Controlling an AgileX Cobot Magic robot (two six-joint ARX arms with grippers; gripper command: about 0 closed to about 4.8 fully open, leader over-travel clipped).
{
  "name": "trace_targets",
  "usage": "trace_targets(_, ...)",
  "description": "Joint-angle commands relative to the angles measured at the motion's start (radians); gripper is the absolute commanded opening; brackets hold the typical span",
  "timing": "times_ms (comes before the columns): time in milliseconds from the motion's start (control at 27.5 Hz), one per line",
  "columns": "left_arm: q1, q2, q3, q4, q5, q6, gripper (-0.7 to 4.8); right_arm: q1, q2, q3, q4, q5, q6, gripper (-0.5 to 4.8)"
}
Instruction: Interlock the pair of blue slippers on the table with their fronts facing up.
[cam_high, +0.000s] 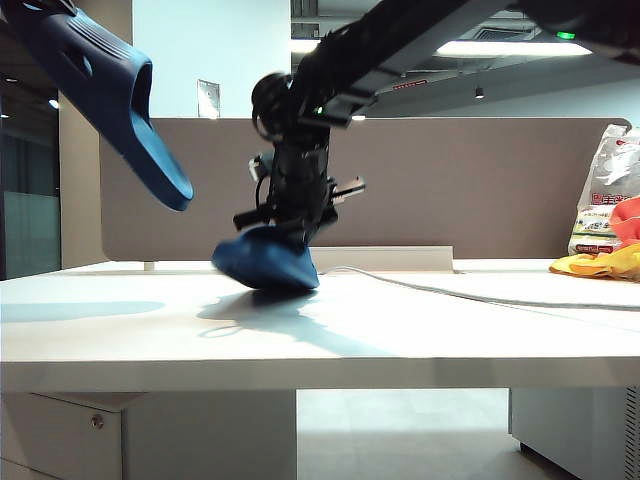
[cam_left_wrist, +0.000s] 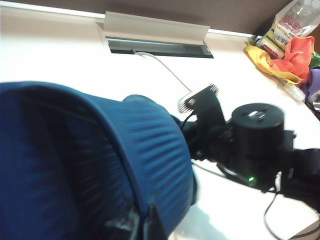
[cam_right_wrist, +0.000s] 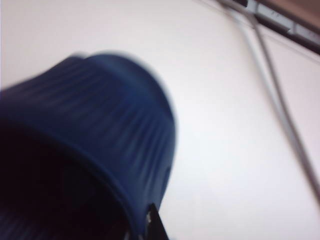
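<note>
The left pincer (cam_left_wrist: 142, 225), clamped on one blue slipper (cam_high: 110, 100), holds it aloft at ten o'clock from the other slipper (cam_high: 268, 262), which the right pincer (cam_high: 295, 235) grips against the counter (cam_high: 400, 340).

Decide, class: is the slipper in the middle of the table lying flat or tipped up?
Tipped up. In the exterior view this slipper touches the table only at its low end, its other end raised in the shut right gripper.
</note>
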Motion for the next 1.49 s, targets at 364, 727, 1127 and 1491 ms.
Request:
trace_targets(364,-0.003,-0.006,0.005,0.058,0.01,-0.109,-0.06,-0.053,-0.106,0.006,0.071,-0.047,0.223,-0.01)
trace_targets(727,-0.107,-0.005,0.005,0.132,-0.04,-0.155,-0.06,-0.058,-0.113,0.006,0.154,-0.171,0.496,-0.01)
trace_targets(1127,-0.163,0.0,0.003,0.186,-0.169,-0.164,-0.06,-0.065,-0.142,0.006,0.258,-0.21,0.567,-0.01)
trace_targets(1491,-0.225,0.029,0.003,0.23,-0.211,-0.164,-0.06,-0.063,-0.147,0.006,0.28,-0.233,0.592,-0.01)
